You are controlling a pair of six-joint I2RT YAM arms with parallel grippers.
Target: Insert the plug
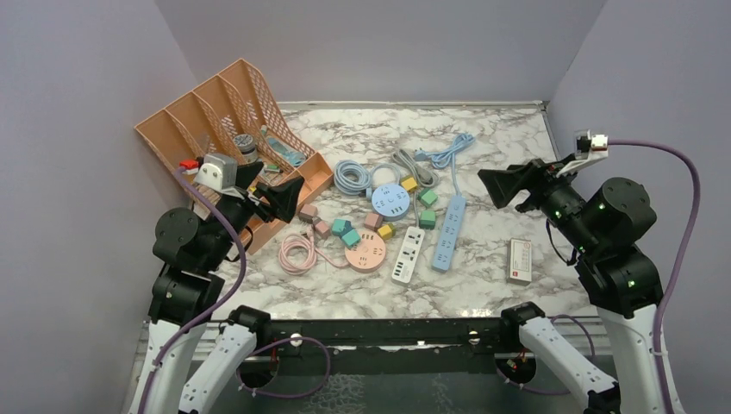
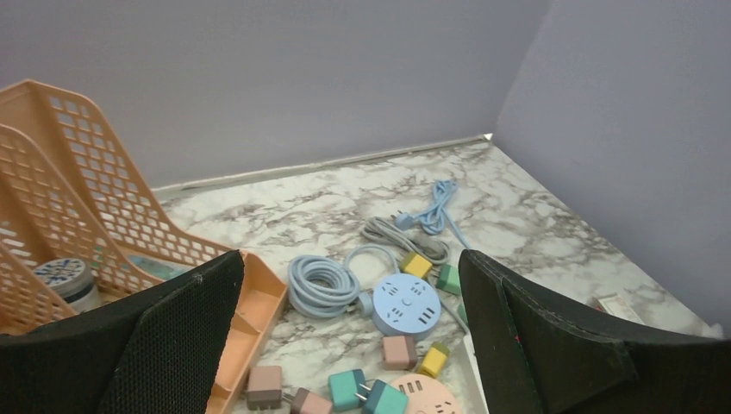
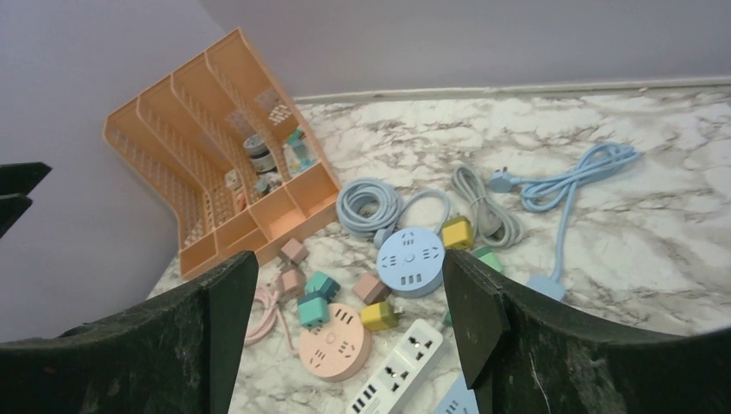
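Several small coloured plug cubes lie loose mid-table: teal [image 1: 346, 231], yellow [image 1: 385, 231], pink [image 1: 372, 221], green [image 1: 428, 197]. Among them lie a round blue socket [image 1: 390, 200], a round pink socket [image 1: 365, 253], a white power strip [image 1: 409, 254] and a blue power strip [image 1: 449, 231]. My left gripper [image 1: 278, 185] is open and empty, raised left of the plugs; its wrist view frames the blue socket [image 2: 406, 304]. My right gripper [image 1: 493, 188] is open and empty, raised right of the blue strip; its wrist view frames the pink socket [image 3: 338, 339].
An orange file rack [image 1: 226, 121] with small items stands at the back left. Coiled cables in light blue [image 1: 352, 176], grey [image 1: 412, 164] and pink [image 1: 296, 254] lie around the sockets. A small white box [image 1: 519, 260] lies at the right. Walls enclose the table.
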